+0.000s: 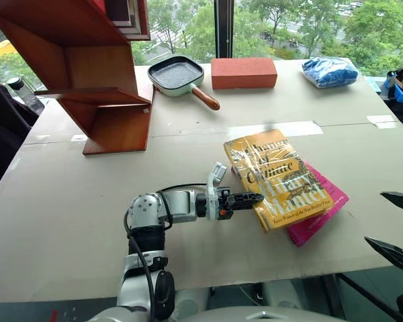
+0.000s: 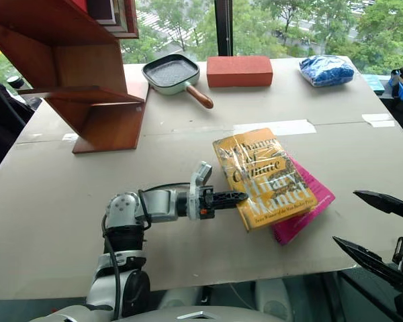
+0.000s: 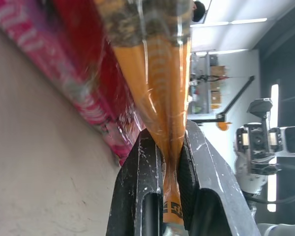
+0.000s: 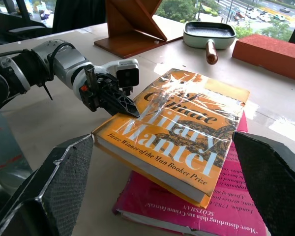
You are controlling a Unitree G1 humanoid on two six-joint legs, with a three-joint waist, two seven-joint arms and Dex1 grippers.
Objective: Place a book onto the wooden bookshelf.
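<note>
Where the table [image 1: 67,215] runs toward its near edge, the book [image 1: 279,178] lies on top of a pink book [image 1: 322,215], and the left gripper [image 1: 252,198] reaches in level from the left with its 2 fingers pinched on the book's near-left corner. From the right wrist, that corner sits raised off the pink cover beneath it, while the far end rests down. The right gripper [image 4: 162,187] hangs off the table's near right corner, its 2 fingers spread wide and touching nothing. Bare tabletop stretches between the books and the wooden bookshelf [image 1: 97,74], which stands at the far left with its angled side panels leaning outward. Along the far edge sit a pan [image 1: 178,75], a red block [image 1: 244,72] and a blue bag [image 1: 329,71], well apart from the books.
</note>
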